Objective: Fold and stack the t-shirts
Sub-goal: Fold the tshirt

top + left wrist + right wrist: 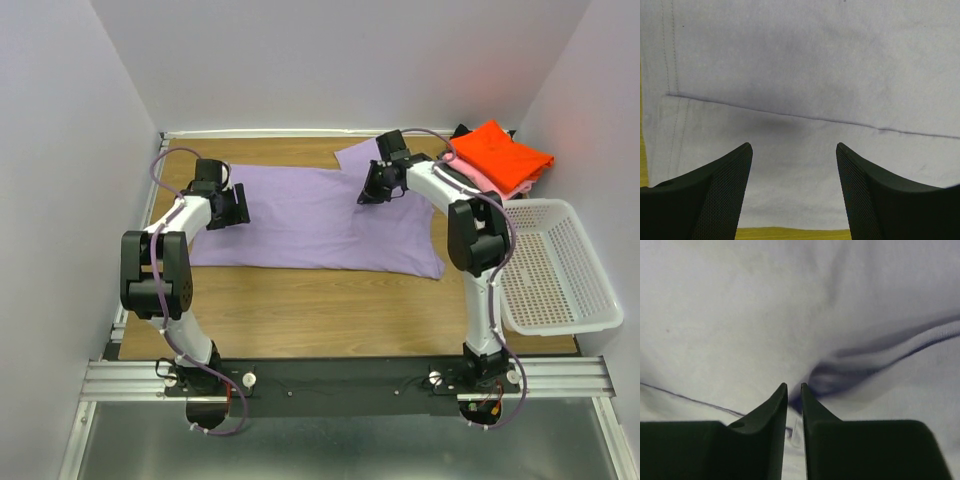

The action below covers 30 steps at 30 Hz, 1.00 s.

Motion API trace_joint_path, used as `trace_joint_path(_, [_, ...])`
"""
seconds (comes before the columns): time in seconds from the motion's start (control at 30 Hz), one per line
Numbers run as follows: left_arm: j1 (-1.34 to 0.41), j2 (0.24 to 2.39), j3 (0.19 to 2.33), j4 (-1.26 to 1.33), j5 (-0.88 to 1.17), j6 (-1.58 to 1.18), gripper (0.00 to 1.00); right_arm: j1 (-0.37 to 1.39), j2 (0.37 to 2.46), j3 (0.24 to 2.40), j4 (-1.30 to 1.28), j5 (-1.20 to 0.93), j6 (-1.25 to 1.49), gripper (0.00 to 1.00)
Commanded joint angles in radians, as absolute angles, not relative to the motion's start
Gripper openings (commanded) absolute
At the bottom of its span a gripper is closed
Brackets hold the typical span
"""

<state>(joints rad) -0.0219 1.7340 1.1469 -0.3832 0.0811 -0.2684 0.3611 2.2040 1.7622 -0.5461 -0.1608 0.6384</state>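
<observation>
A large lavender t-shirt (310, 220) lies spread flat across the wooden table (330, 310). My left gripper (240, 207) hovers open over its left end; in the left wrist view the gripper (794, 147) stands wide above the cloth (800, 60), near a stitched hem. My right gripper (368, 190) is at the shirt's upper right part, near the sleeve. In the right wrist view this gripper (794, 386) is just opening above a puckered fold of the lavender cloth (740, 315). A folded orange-red t-shirt (500, 152) sits on a pink one (478, 178) at the back right.
A white mesh basket (560, 265) stands at the right edge of the table. Something dark (462, 130) shows behind the folded pile. White walls close in the left, back and right. Bare wood (790, 233) shows just below the shirt's edge.
</observation>
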Motion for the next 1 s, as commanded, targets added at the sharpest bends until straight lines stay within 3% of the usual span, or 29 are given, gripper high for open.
trace_joint_path(0.0, [-0.028, 1.756, 1.146, -0.377, 0.103, -0.25, 0.75, 0.371, 2.266, 1.828, -0.566, -0.19, 0.64, 0.29])
trace_joint_path(0.13, [-0.028, 1.759, 1.147, -0.379, 0.103, -0.249, 0.75, 0.374, 2.281, 1.885, -0.568, -0.224, 0.627, 0.47])
trace_joint_path(0.43, [-0.028, 1.769, 1.149, -0.371, 0.086, -0.249, 0.75, 0.37, 2.134, 1.86, -0.569, -0.115, 0.609, 0.65])
trace_joint_path(0.77, [-0.028, 1.812, 1.111, -0.336, 0.092, -0.273, 0.75, 0.37, 1.961, 1.467, -0.565, -0.034, 0.606, 0.66])
trace_joint_path(0.97, [-0.028, 1.819, 1.062, -0.319, 0.1, -0.268, 0.75, 0.37, 1.93, 1.365, -0.557, 0.028, 0.584, 0.66])
